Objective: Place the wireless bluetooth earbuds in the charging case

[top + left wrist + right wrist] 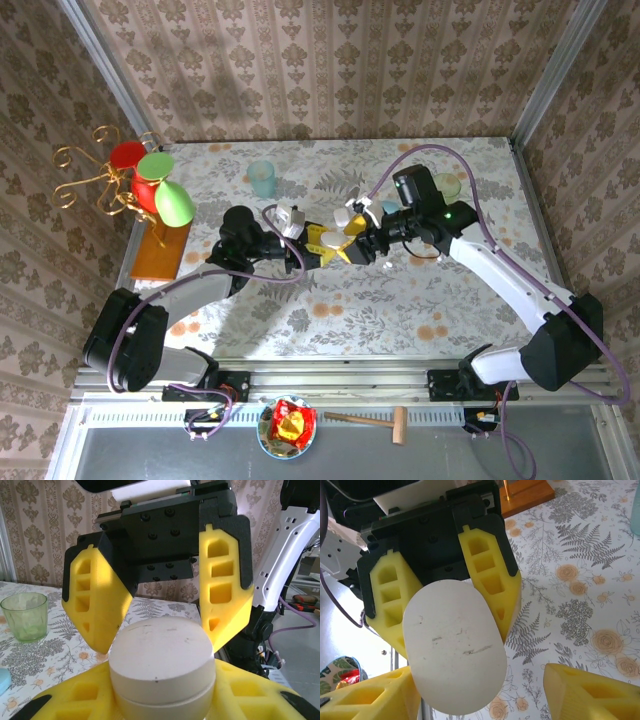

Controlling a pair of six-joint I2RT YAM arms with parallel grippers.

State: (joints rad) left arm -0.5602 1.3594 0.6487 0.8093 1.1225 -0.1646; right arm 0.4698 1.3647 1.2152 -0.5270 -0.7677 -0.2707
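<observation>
The charging case (160,655) is a white oval box, closed, held above the table at mid-table. My left gripper (162,692) is shut on the case's lower half, one yellow finger on each side. In the right wrist view the case (452,645) faces the camera between the left gripper's fingers (490,580). My right gripper (470,692) is open, its jaws wide apart on either side of the case; in the left wrist view its fingers (97,610) flank the lid. In the top view the left gripper (322,245) and the right gripper (358,247) meet. The earbuds are hidden.
A green cup (25,615) and a pale blue cup (263,178) stand at the back. White pebbles (350,212) and a light blue pebble (390,207) lie just behind the grippers. A wooden stand with coloured ornaments (150,200) is at the left edge.
</observation>
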